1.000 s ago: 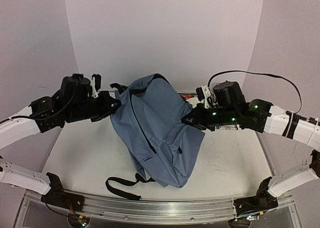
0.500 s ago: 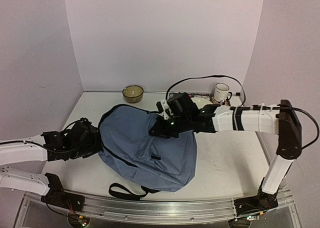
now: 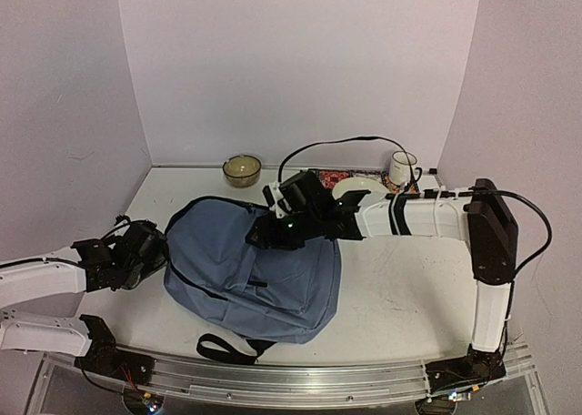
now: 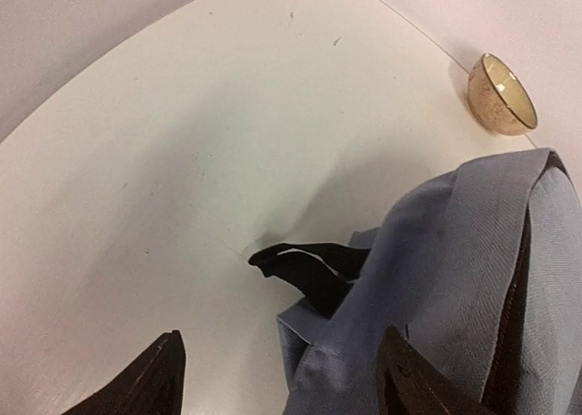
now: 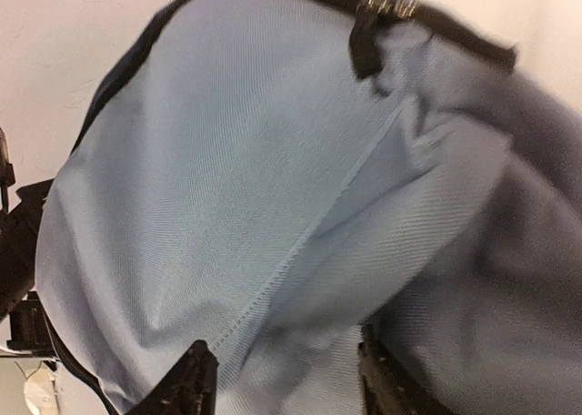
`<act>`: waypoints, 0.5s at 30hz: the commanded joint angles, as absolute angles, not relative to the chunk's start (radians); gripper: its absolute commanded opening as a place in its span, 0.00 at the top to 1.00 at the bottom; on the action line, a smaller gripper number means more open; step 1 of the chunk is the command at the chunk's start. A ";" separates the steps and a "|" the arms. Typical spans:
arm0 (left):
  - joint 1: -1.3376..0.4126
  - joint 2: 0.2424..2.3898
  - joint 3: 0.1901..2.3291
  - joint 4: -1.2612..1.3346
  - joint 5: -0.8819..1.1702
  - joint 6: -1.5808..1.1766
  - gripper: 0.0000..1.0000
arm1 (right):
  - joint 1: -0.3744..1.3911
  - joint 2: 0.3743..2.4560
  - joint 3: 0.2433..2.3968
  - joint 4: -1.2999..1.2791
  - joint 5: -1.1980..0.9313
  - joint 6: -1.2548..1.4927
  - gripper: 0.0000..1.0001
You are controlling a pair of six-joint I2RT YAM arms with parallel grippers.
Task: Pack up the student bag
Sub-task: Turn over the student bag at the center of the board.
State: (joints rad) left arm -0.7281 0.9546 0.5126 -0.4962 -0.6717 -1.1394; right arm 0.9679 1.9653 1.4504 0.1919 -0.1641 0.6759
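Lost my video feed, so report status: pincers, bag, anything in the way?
Both open: left pincer at the left edge of the large blue-grey fabric backpack, right pincer over its far side. Backpack lies flat. Tan bowl and white mug behind it, apart.

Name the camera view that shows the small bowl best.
The left wrist view: the bowl is largest and clearest there, its cream inside and brown outside plain, standing on the table beyond the student bag. The top external view shows it small, by the back wall. The right wrist view shows mostly bag fabric, no bowl.
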 commanded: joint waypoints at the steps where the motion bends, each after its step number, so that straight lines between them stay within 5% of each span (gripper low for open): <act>1: -0.605 0.940 0.603 -0.509 -0.625 -1.004 0.23 | 0.896 1.772 1.383 0.118 -0.052 0.594 0.39; 7: -0.350 1.014 0.745 -0.484 -0.420 -0.793 0.16 | 0.785 1.578 1.270 0.029 0.131 0.503 0.17; 15: 0.009 1.077 0.839 -0.433 -0.039 -0.590 0.07 | 0.587 1.288 1.060 -0.047 0.357 0.443 0.02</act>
State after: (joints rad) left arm -0.1140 1.0798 0.7826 -0.4598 -0.2504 -0.7361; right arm 0.6583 1.4283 1.1647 0.0439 0.1852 0.4956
